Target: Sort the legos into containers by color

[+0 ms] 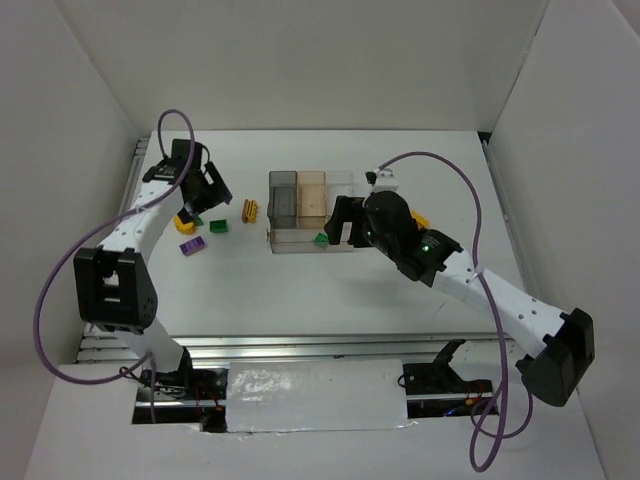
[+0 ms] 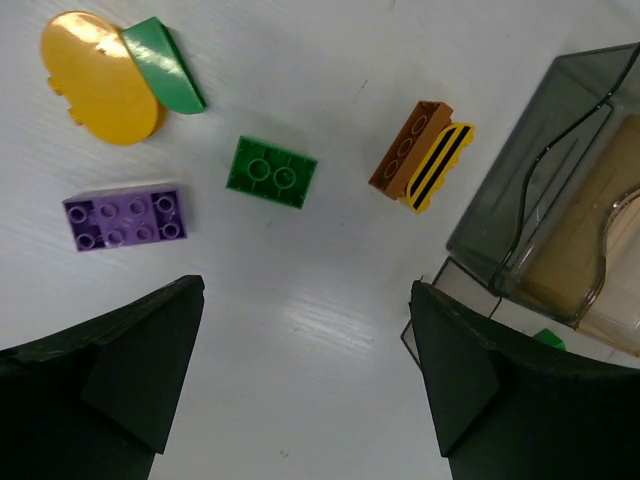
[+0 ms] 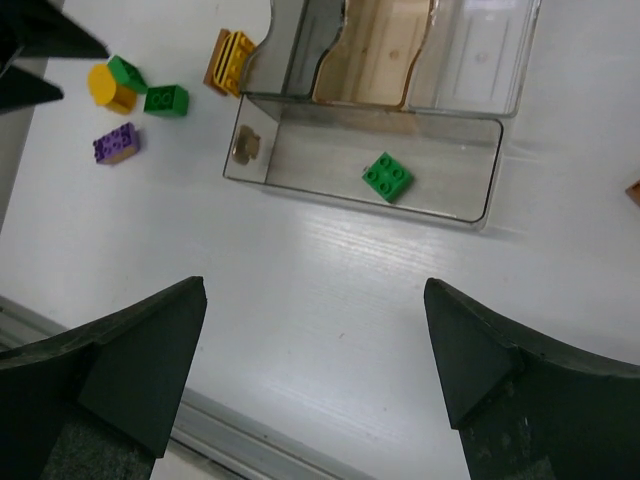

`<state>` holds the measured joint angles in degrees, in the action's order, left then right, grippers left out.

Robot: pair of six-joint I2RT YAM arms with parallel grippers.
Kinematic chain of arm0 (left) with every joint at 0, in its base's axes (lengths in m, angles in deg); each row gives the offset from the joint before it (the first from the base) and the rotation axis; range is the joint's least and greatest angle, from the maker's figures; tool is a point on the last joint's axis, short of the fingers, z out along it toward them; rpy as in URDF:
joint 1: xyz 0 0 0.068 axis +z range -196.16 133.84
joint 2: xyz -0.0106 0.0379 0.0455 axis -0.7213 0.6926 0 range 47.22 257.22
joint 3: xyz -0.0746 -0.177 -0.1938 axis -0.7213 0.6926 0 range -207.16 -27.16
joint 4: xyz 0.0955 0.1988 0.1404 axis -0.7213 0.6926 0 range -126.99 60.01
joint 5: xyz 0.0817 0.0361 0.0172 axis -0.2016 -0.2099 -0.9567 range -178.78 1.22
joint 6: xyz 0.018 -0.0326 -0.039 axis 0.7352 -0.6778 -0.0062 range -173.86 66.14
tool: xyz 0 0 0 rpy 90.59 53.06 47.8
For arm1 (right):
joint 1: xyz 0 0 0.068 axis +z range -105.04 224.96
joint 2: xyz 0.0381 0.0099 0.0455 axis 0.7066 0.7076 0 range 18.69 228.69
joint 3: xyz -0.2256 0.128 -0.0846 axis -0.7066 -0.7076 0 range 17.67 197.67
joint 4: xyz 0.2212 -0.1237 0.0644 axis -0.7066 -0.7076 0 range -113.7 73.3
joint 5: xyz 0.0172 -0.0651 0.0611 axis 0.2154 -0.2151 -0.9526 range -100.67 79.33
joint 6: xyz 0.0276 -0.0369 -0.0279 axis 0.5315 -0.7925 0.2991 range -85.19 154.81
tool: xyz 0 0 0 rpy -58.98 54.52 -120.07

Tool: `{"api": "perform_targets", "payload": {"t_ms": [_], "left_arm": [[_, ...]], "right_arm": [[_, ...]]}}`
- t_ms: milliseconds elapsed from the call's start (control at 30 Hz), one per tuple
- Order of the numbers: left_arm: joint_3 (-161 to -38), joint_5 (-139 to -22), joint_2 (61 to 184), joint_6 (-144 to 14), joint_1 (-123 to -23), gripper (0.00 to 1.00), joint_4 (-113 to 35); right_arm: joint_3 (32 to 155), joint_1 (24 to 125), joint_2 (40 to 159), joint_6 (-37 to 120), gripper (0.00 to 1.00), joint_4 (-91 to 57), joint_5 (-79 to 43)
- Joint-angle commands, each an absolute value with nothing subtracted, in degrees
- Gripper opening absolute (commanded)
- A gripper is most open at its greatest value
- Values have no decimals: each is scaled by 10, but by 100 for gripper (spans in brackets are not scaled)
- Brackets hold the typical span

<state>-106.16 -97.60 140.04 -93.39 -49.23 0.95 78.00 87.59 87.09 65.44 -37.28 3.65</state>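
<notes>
The clear divided tray (image 1: 341,192) sits mid-table. One green brick (image 1: 320,238) lies in its long compartment, also seen in the right wrist view (image 3: 387,176). Left of the tray lie a green brick (image 2: 270,172), a purple brick (image 2: 125,217), a yellow round piece (image 2: 100,75) with a green curved piece (image 2: 165,65), and an orange-brown brick (image 2: 405,145) against a yellow striped piece (image 2: 440,168). My left gripper (image 1: 207,193) hovers open and empty above these (image 2: 305,370). My right gripper (image 1: 338,226) is open and empty over the tray's near right side (image 3: 315,340).
A yellow-orange brick (image 1: 420,215) lies right of the tray behind the right arm. The tray's grey compartment (image 2: 530,190) is well to the right of my left gripper. The table's near metal edge (image 3: 250,440) runs below the right gripper. White walls enclose the table.
</notes>
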Motion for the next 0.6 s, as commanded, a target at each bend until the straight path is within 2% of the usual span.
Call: {"api": "perform_targets", "payload": {"t_ms": [0,200,567], "left_arm": [[-1119,-993,1463,-940,-500,97,41],[-1136,-1030,1527,-922,-499,100,45],[-1159,-985,1600,-877,-484,99,10]], "right_arm": [[745,884,843,653,97,-361,-1],[712,886,816,647,96,-352,-21],[686,889,802,642,96,-350,-55]]}}
